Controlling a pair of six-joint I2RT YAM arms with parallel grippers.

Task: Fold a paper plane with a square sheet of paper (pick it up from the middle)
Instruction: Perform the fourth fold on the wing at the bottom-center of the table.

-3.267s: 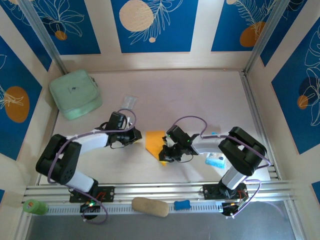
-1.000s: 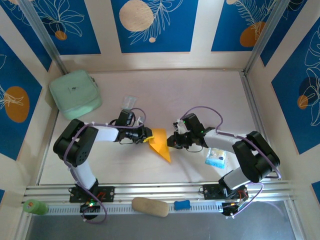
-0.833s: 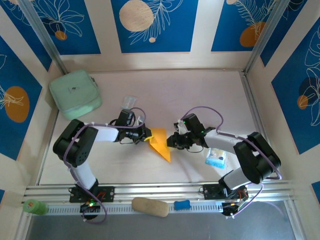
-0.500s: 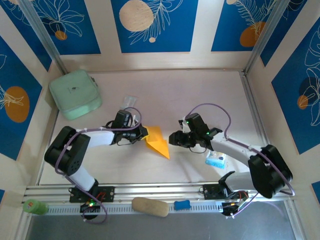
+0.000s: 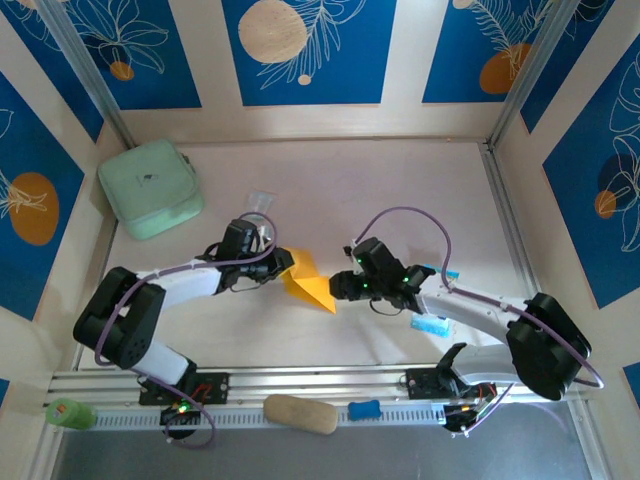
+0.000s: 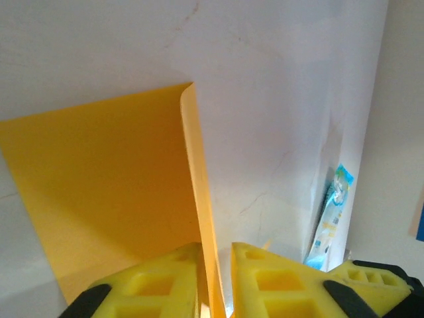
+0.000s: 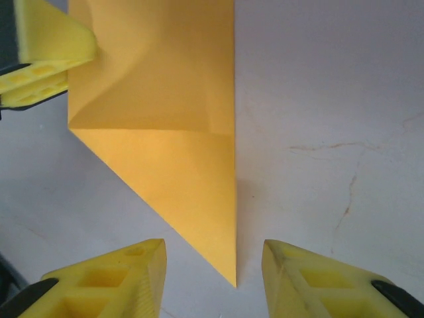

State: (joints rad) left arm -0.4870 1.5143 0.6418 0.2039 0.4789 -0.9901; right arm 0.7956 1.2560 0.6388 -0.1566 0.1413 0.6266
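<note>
You're folding the square sheet of paper [image 5: 308, 283]
Left gripper [image 6: 215, 250] is slightly open around its raised flap; right gripper [image 7: 213, 248] is hovering spread apart, straddling its pointed tip.

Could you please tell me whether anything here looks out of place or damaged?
Nothing looks damaged. The paper is folded to a clean point, one edge raised between the left gripper's fingers. A stray blue-and-white packet lies close beside the right arm.
</note>
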